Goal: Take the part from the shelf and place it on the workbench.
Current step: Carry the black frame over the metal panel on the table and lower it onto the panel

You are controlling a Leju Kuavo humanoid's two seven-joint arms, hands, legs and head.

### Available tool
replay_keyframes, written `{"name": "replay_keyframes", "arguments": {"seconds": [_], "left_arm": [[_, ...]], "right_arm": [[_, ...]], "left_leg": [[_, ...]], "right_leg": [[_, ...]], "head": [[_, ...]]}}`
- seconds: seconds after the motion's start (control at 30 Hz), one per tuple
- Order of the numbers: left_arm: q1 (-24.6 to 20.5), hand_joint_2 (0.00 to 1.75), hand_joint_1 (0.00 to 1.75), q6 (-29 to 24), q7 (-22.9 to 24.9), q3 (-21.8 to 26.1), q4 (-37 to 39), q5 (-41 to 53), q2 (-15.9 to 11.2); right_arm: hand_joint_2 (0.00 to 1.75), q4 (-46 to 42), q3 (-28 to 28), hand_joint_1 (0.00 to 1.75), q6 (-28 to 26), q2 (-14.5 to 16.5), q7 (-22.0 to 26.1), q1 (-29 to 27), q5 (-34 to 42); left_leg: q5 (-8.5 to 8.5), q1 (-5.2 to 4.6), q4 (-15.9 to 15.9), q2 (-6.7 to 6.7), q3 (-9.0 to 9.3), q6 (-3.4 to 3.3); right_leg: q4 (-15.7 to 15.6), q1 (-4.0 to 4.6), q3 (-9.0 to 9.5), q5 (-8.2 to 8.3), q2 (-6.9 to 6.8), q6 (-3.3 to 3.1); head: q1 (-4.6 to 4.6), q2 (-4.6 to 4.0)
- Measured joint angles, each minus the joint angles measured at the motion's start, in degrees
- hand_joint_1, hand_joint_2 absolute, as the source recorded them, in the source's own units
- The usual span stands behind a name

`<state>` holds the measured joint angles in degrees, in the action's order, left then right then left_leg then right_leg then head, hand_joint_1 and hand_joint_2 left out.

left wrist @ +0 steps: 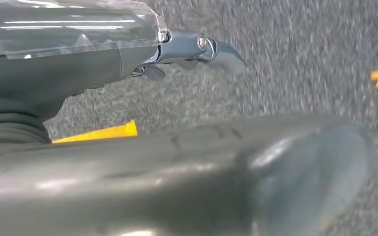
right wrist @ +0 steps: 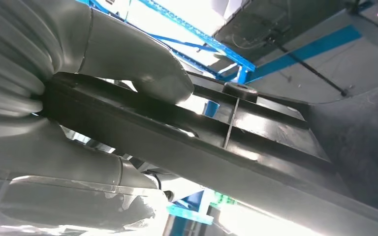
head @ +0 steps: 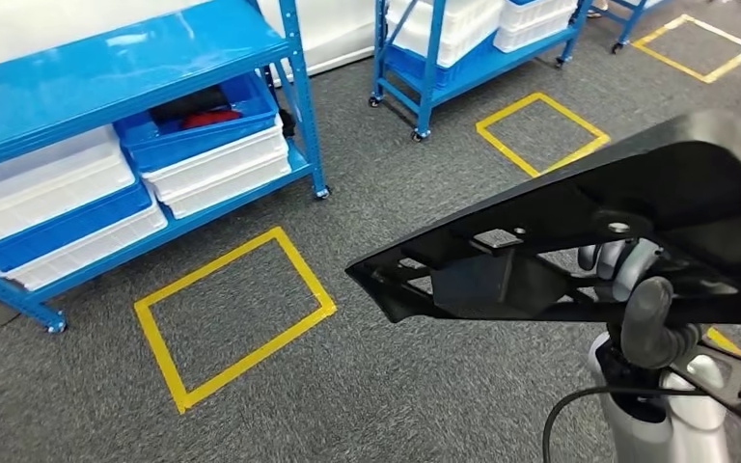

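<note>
You are looking down at grey carpet (head: 396, 193) marked with squares of yellow tape: one square (head: 234, 313) lies just in front of the near rack (head: 125, 58), a second (head: 540, 132) beside the far rack (head: 425, 82), a third (head: 697, 46) at the back right. Both racks are blue steel on castors. The near rack carries white bins (head: 217, 169) stacked with blue ones; an open blue bin (head: 198, 121) holds dark and red items you cannot identify. The far rack carries white bins (head: 449, 24). A white wall base (head: 338, 43) runs behind them. Lighting is even.
</note>
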<state>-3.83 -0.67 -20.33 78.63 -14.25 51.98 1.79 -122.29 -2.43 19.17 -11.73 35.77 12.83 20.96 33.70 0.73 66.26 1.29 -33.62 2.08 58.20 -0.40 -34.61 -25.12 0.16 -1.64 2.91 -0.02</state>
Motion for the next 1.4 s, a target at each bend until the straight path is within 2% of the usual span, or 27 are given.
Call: {"name": "replay_keyframes", "arguments": {"seconds": [0.07, 0.1, 0.13, 0.17, 0.23, 0.3, 0.37, 0.43, 0.5, 0.57, 0.6, 0.63, 0.67, 0.73, 0.8, 0.87, 0.9, 0.97, 1.0, 1.07, 1.1, 1.13, 1.17, 1.2, 1.27, 1.33, 1.4], "left_arm": [[0.21, 0.0, 0.0, 0.53, 0.5, 0.07, 0.07, -0.56, 0.04], [0.29, 0.0, 0.0, 0.66, 0.72, 0.13, 0.09, -0.93, 0.05], [0.34, 0.0, 0.0, 0.72, 0.91, 0.19, 0.1, -1.28, 0.04], [0.34, 0.0, 0.0, 0.71, 1.03, 0.26, 0.11, -1.67, 0.01], [0.33, 0.0, 0.0, 0.62, 1.12, 0.46, 0.11, -2.33, -0.19], [0.29, 0.0, 0.0, 0.62, 1.09, 0.75, 0.11, -2.72, -0.52], [0.16, 0.0, 0.0, 0.84, 0.9, 0.99, 0.11, -2.8, -0.86], [-0.02, 0.0, 0.0, 1.14, 0.61, 1.18, 0.11, -2.77, -1.23], [0.06, 0.0, 0.0, 1.25, 0.45, 1.37, 0.11, -2.62, -1.55], [0.35, 0.0, 0.0, 1.23, 0.42, 1.53, 0.11, -2.48, -1.85], [0.43, 0.0, 0.0, 1.23, 0.42, 1.58, 0.11, -2.42, -2.0], [0.44, 0.0, 0.0, 1.29, 0.42, 1.6, 0.11, -2.37, -2.16], [0.38, 0.0, 0.0, 1.44, 0.4, 1.61, 0.11, -2.32, -2.32], [0.23, 0.0, 0.0, 1.85, 0.45, 1.61, 0.11, -2.26, -2.72], [0.05, 0.0, 0.0, 2.0, 0.88, 1.62, 0.1, -2.41, -3.24], [-0.24, 0.0, 0.0, 1.87, 1.52, 1.66, 0.1, -2.66, -3.7], [-0.45, 0.0, 0.0, 1.83, 1.77, 1.68, 0.11, -2.74, -3.81], [-0.74, 0.0, 0.0, 1.86, 2.01, 1.68, 0.11, -2.73, -3.92], [-0.72, 0.0, 0.0, 1.89, 2.07, 1.68, 0.11, -2.69, -3.93], [-0.42, 0.0, 0.0, 1.92, 2.2, 1.68, 0.11, -2.44, -3.93], [-0.28, 0.0, 0.0, 1.92, 2.41, 1.68, 0.12, -2.2, -3.92], [-0.22, 0.0, 0.0, 1.92, 2.69, 1.68, 0.14, -1.9, -3.9], [-0.22, 0.0, 0.0, 1.92, 2.95, 1.68, 0.15, -1.58, -3.87], [-0.24, 0.0, 0.0, 1.92, 3.2, 1.67, 0.18, -1.29, -3.83], [-0.27, 0.0, 0.0, 1.9, 3.36, 1.65, 0.19, -0.94, -3.74], [-0.25, 0.0, 0.0, 1.86, 3.45, 1.63, 0.21, -0.84, -3.66], [-0.35, 0.0, 0.0, 1.86, 3.51, 1.61, 0.25, -0.8, -3.59]], "right_arm": [[1.75, 1.11, -0.02, 1.75, 0.6, -0.58, 0.55, 0.81, 0.8], [1.75, 1.62, -0.02, 1.75, 0.92, -0.85, 0.9, 0.99, 1.08], [1.75, 2.08, -0.03, 1.75, 1.28, -1.08, 1.19, 1.21, 1.29], [1.75, 2.46, -0.03, 1.75, 1.67, -1.24, 1.39, 1.51, 1.46], [1.75, 3.22, -0.08, 1.75, 2.32, -1.34, 1.72, 2.25, 1.73], [1.75, 4.07, -0.19, 1.75, 2.64, -1.34, 1.98, 2.7, 2.0], [1.75, 4.73, -0.27, 1.75, 3.08, -1.35, 2.39, 2.6, 2.5], [1.75, 5.09, -0.26, 1.75, 3.75, -1.43, 3.12, 2.12, 3.34], [1.75, 5.25, -0.2, 1.75, 4.4, -1.5, 3.76, 1.21, 3.95], [1.75, 5.31, -0.09, 1.75, 4.88, -1.48, 4.02, -0.2, 4.03], [1.75, 5.32, -0.04, 1.75, 5.0, -1.45, 4.05, -0.84, 3.95], [1.75, 5.32, -0.01, 1.75, 5.04, -1.41, 4.05, -1.31, 3.79], [1.75, 5.28, 0.01, 1.75, 5.05, -1.36, 4.05, -1.65, 3.51], [1.75, 5.05, 0.01, 1.75, 5.07, -1.16, 4.06, -2.24, 2.54], [1.75, 4.69, -0.06, 1.75, 5.37, -0.72, 4.06, -2.86, 1.2], [1.75, 4.42, -0.54, 1.75, 5.74, -0.25, 3.99, -3.29, 0.09], [1.75, 4.26, -0.97, 1.75, 5.81, -0.11, 3.93, -3.39, -0.18], [1.75, 3.95, -2.09, 1.75, 5.82, 0.11, 3.82, -3.46, -0.31], [1.75, 3.85, -2.68, 1.75, 5.78, 0.23, 3.79, -3.52, -0.29], [1.75, 3.83, -3.87, 1.75, 5.7, 0.42, 3.74, -3.72, -0.26], [1.75, 3.83, -4.54, 1.75, 5.66, 0.51, 3.65, -3.84, -0.26], [1.75, 3.83, -5.16, 1.75, 5.66, 0.58, 3.54, -3.94, -0.27], [1.75, 3.81, -5.67, 1.75, 5.66, 0.62, 3.41, -4.03, -0.27], [1.75, 3.77, -6.19, 1.75, 5.66, 0.65, 3.29, -4.16, -0.28], [1.75, 3.64, -6.74, 1.75, 5.66, 0.65, 3.22, -4.46, -0.29], [1.75, 3.49, -7.02, 1.75, 5.66, 0.64, 3.22, -4.82, -0.3], [1.75, 3.28, -7.21, 1.75, 5.66, 0.63, 3.22, -5.19, -0.3]], "left_leg": [[2.47, -0.01, 7.09, -0.75, -3.48, 0.01], [2.07, -0.01, 8.05, -0.8, -4.1, -0.05], [0.53, -0.02, 6.63, -0.92, -3.66, -0.17], [-1.76, -0.01, 3.21, -1.32, -2.28, -0.35], [-5.34, 0.09, -4.61, -3.57, 0.86, -0.84], [-6.1, 0.05, -8.01, -5.04, 2.24, -1.25], [-6.28, 0.06, -8.48, -4.23, 2.46, -1.77], [-6.77, 0.27, -9.17, -3.01, 2.66, -2.54], [-6.97, 0.23, -9.57, -1.66, 2.78, -3.04], [-6.86, 0.07, -9.54, -0.28, 2.77, -3.13], [-6.77, 0.03, -9.52, 0.46, 2.79, -3.1], [-6.65, 0.0, -9.49, 1.18, 2.87, -3.0], [-6.48, 0.0, -9.46, 1.86, 3.02, -2.86], [-6.02, -0.17, -9.34, 2.99, 3.44, -2.36], [-5.6, -0.43, -9.25, 3.95, 3.74, -1.71], [-5.31, -0.49, -9.25, 4.87, 3.99, -1.08], [-4.96, -0.4, -9.01, 4.5, 4.04, -0.77], [-2.84, -0.12, -6.13, 2.18, 2.93, -0.3], [-1.06, -0.02, -2.99, 0.71, 1.5, -0.19], [2.32, 0.02, 5.09, -0.56, -2.43, -0.12], [2.73, 0.0, 7.59, -0.74, -3.8, -0.14], [2.06, 0.0, 8.05, -0.82, -4.27, -0.21], [0.26, 0.0, 5.93, -0.95, -3.55, -0.35], [-2.17, 0.04, 1.93, -1.58, -1.93, -0.52], [-5.27, 0.22, -5.48, -4.31, 1.1, -0.83], [-5.7, 0.18, -7.88, -5.78, 2.05, -1.14], [-6.08, 0.14, -8.22, -4.55, 2.2, -1.79]], "right_leg": [[0.08, 0.15, -0.09, 0.05, 1.3, -0.15], [0.16, 0.2, -0.1, 0.06, 1.98, -0.16], [0.26, 0.22, -0.1, 0.05, 2.68, -0.14], [0.38, 0.21, -0.08, 0.03, 3.38, -0.11], [0.64, 0.22, -0.21, 0.02, 4.67, 0.15], [0.71, 0.09, -0.64, 0.25, 5.82, 0.8], [0.54, -0.06, -1.0, 0.58, 6.78, 1.63], [2.01, 0.06, -1.79, -0.45, 5.02, 2.22], [7.72, 0.06, -4.5, -3.72, 1.76, 2.64], [14.79, -0.27, -7.96, -6.59, 0.46, 3.01], [16.26, -0.42, -8.69, -6.68, 0.25, 3.13], [15.43, -0.52, -8.23, -5.7, 0.03, 3.19], [12.3, -0.57, -6.52, -3.9, -0.43, 3.18], [4.28, -0.32, -2.14, -0.99, -2.47, 2.86], [0.66, 0.09, -0.27, -0.36, -3.39, 2.15], [0.59, 0.21, -0.42, -0.35, -2.16, 1.44], [0.47, 0.12, -0.42, -0.28, -1.6, 1.14], [0.23, -0.06, -0.33, -0.14, -0.65, 0.48], [0.21, -0.08, -0.3, -0.13, -0.22, 0.25], [0.28, 0.07, -0.34, -0.15, 0.98, -0.05], [0.34, 0.15, -0.34, -0.15, 1.7, -0.1], [0.42, 0.2, -0.33, -0.16, 2.47, -0.11], [0.51, 0.22, -0.29, -0.17, 3.21, -0.09], [0.59, 0.21, -0.26, -0.2, 3.93, -0.04], [0.84, 0.19, -0.45, -0.18, 5.22, 0.35], [0.91, 0.02, -0.91, 0.07, 6.4, 1.08], [0.84, -0.18, -1.21, 0.32, 7.38, 1.87]], "head": [[0.0, 0.0], [0.0, 0.0], [0.0, 0.0], [0.0, 0.0], [-0.01, 0.0], [0.0, 0.0], [0.0, 0.0], [-0.01, 0.0], [-0.02, 0.0], [-0.02, 0.0], [-0.02, 0.0], [-0.02, 0.0], [-0.02, 0.0], [-0.02, 0.0], [-0.01, 0.0], [-0.01, 0.0], [0.0, 0.0], [-0.01, 0.0], [-0.01, 0.0], [-0.01, 0.0], [0.0, 0.0], [0.0, 0.0], [0.0, 0.0], [0.0, 0.0], [0.0, 0.0], [-0.01, 0.0], [-0.01, 0.0]]}}
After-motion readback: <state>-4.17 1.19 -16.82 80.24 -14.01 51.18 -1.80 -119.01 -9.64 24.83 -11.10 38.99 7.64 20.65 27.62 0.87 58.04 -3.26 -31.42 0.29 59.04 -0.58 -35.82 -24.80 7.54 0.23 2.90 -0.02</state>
